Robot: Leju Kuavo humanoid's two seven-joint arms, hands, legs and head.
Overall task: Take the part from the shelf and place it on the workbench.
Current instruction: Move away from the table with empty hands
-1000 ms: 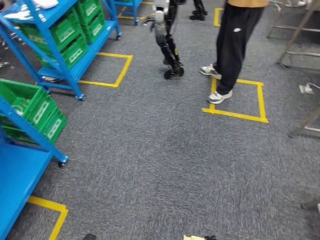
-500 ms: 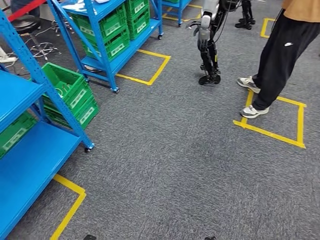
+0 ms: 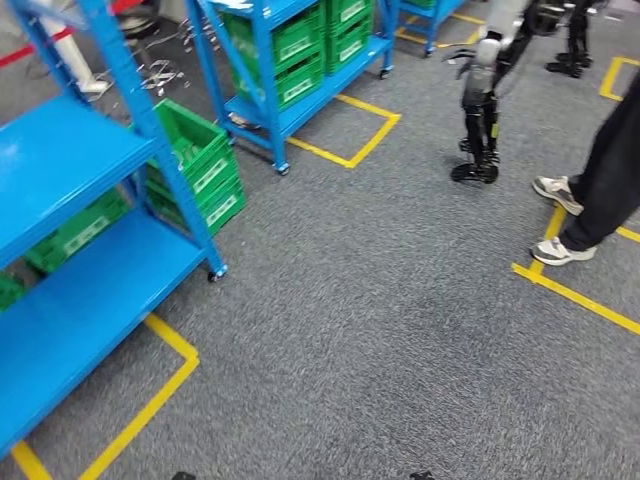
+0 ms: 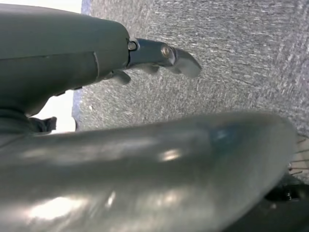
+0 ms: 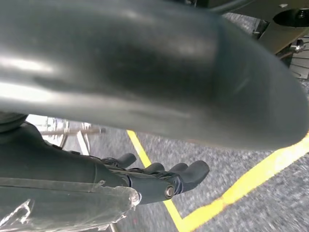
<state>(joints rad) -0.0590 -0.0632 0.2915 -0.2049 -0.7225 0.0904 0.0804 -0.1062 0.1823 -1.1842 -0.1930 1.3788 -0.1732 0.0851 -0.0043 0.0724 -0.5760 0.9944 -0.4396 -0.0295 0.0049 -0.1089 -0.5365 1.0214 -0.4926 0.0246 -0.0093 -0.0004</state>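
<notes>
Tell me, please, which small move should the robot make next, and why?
Probably keep turning left to face the near blue shelf squarely. It lies at the head view's left edge, its green bins off to the side, so no part is within reach. The left hand and the right hand hang over the carpet, holding nothing, fingers close together.

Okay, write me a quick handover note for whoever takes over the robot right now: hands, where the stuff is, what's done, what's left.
Left hand: holds nothing, fingers out straight over the grey carpet.
Right hand: holds nothing, fingers close together and slightly curled, over yellow floor tape.
Things: the near blue shelf is at the left of the head view, with green bins behind and beside it. No part can be made out in them from here.
Nearby: a person and another robot stand at the right.
Done: nothing yet; no part is in hand.
Left: reach the shelf, take the part, carry it to the workbench.
</notes>
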